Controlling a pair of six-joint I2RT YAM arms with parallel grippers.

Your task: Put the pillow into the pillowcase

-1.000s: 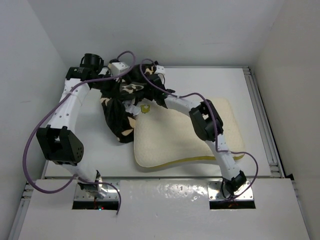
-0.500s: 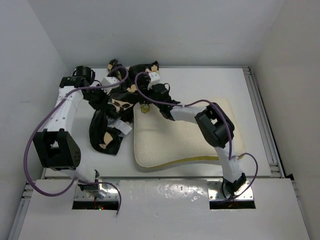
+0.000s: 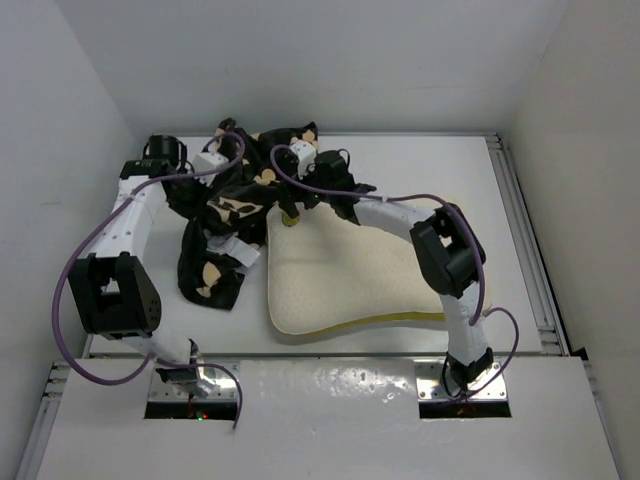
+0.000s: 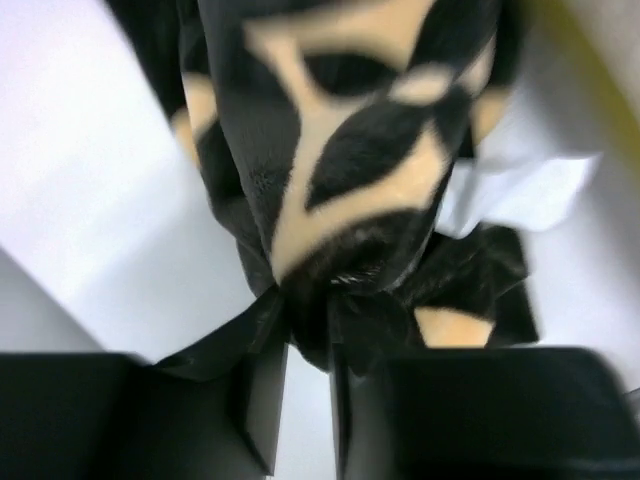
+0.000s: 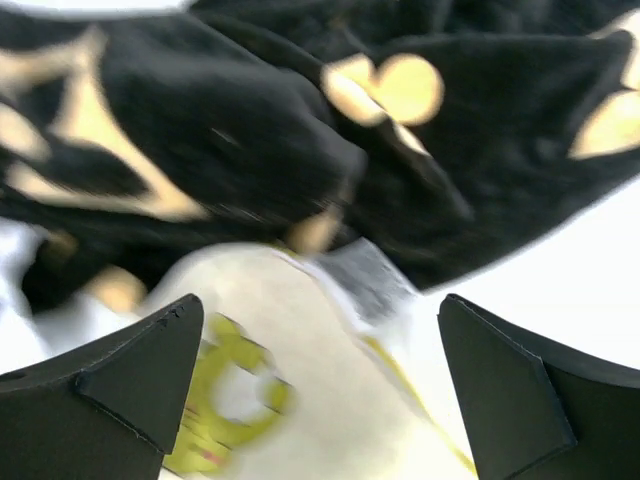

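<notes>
Pinched in near-shut jaws of left gripper (image 4: 308,370): fold of pillowcase (image 4: 340,150); right gripper (image 5: 320,305) spread wide, empty, over pillow (image 3: 360,285) corner. Likely limp, light, clingy; best taken at opening hem

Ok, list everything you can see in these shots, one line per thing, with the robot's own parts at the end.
cream-white quilted pillow with yellow piping: one, cream-white, flat on the table's centre-right.
black soft fabric pillowcase with tan flower motifs: one, black and tan, bunched at the pillow's far-left corner.
white label: one, white, at the pillowcase's edge.
white table: one, white, under everything.
purple cables: two, purple, looping along the arms.
robot arms: two, white and black, reaching to the far left.
left gripper: one, black, pinching pillowcase fabric.
right gripper: one, black, open over the pillow corner.
</notes>
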